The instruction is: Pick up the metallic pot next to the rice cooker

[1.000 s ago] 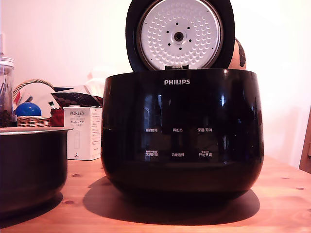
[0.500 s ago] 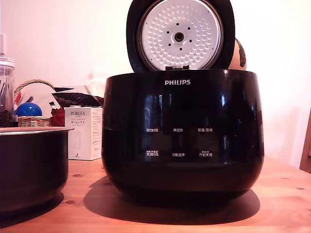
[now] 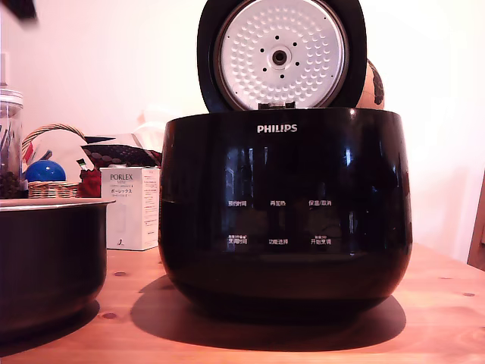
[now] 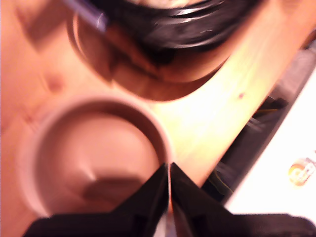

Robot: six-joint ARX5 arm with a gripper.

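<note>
The metallic pot (image 3: 45,262) is dark with a thin silvery rim and stands on the wooden table at the exterior view's left, cut off by the frame edge. Beside it stands the glossy black PHILIPS rice cooker (image 3: 284,205), its round lid (image 3: 280,53) raised. The blurred wrist view looks down into the pot (image 4: 89,153), with the rice cooker (image 4: 173,19) beyond it. My gripper (image 4: 169,167) hangs above the pot's rim. Its dark fingers (image 4: 148,197) are pressed together with nothing between them. A dark shape (image 3: 17,7) in the exterior view's top left corner looks like part of the arm.
Behind the pot are a white PORLEX box (image 3: 130,208), a wicker basket (image 3: 49,188) with a blue ball (image 3: 44,171), and a clear jar (image 3: 9,144). The wooden table (image 3: 439,303) runs past the cooker to the exterior view's right. The table edge (image 4: 237,133) lies near the pot.
A dark shape has come into the exterior view's top left corner. The pot and the rice cooker have not moved.
</note>
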